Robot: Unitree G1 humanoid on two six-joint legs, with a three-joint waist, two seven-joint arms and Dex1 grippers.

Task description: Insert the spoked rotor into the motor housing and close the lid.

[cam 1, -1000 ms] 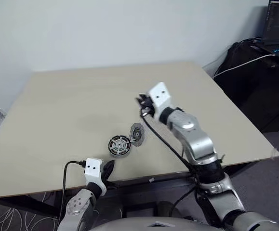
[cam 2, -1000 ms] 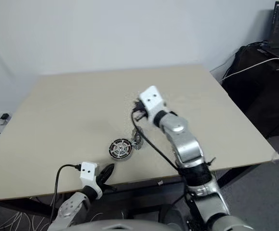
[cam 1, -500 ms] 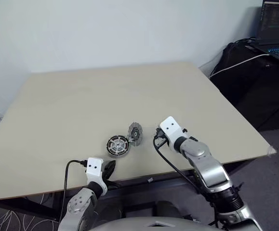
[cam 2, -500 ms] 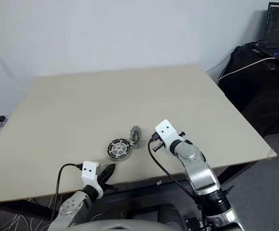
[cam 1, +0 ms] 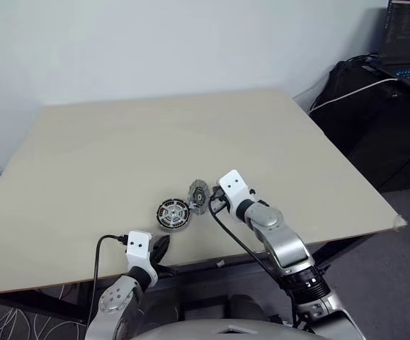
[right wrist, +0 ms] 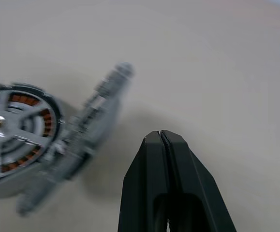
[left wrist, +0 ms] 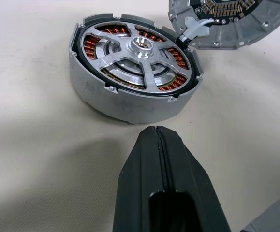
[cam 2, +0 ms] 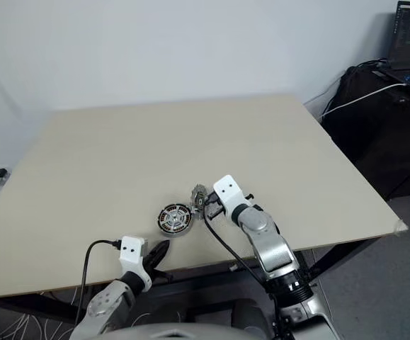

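The round silver motor housing (left wrist: 130, 99) lies on the table with the spoked rotor (left wrist: 139, 49) sitting inside it, copper windings showing between the spokes. Its lid (left wrist: 227, 26) stands tilted open at the housing's right edge (cam 1: 199, 196). My right gripper (cam 1: 214, 205) is shut and empty, low over the table just right of the lid, its tip (right wrist: 160, 134) a short way from the lid's outer face (right wrist: 98, 113). Near the table's front edge, my left gripper (left wrist: 156, 129) is shut and empty, pointing at the housing's side with a small gap between them.
The beige table (cam 1: 120, 142) stretches wide behind and beside the motor. A dark cabinet with a laptop (cam 1: 408, 42) and a white cable stands off the table's far right.
My right arm has dropped from above the table and swung in to the lid's right side. The left gripper, housing and lid have stayed put.
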